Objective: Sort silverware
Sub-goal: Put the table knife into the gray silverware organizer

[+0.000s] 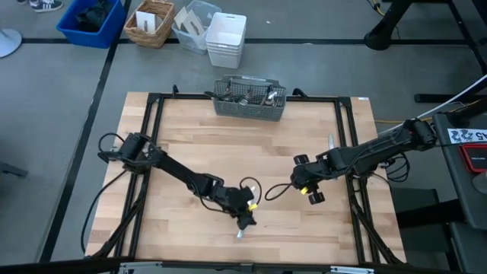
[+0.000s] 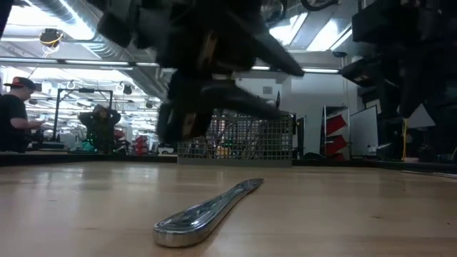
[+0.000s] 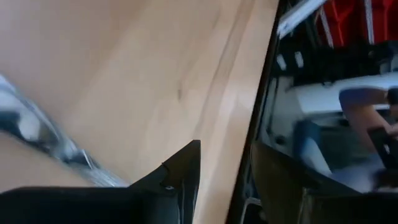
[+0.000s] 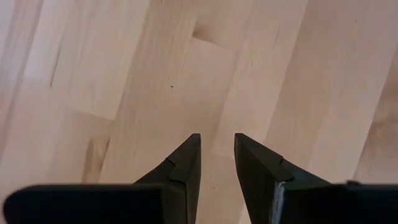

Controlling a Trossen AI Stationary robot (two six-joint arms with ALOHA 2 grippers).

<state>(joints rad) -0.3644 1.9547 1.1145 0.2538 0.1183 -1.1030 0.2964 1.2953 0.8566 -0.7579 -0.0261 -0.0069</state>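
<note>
Currently on the bench [image 1: 198, 137]: two pieces of silverware [image 2: 207, 212], one of them, apparently a knife, lying flat at the near edge just below the left gripper [image 1: 245, 215], whose fingers [image 3: 180, 171] stand apart and grasp nothing. Right gripper [image 1: 308, 192] hovers over bare wood right of centre, fingers parted and empty. Further silverware stands in the mesh caddy [image 1: 249, 99] at the far edge.

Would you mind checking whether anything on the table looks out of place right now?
Two pieces of silverware lie on the bare table, one under the right arm and one near its front edge, by the left gripper, far from the caddy holding the rest. Nothing looks spilled or damaged.
</note>
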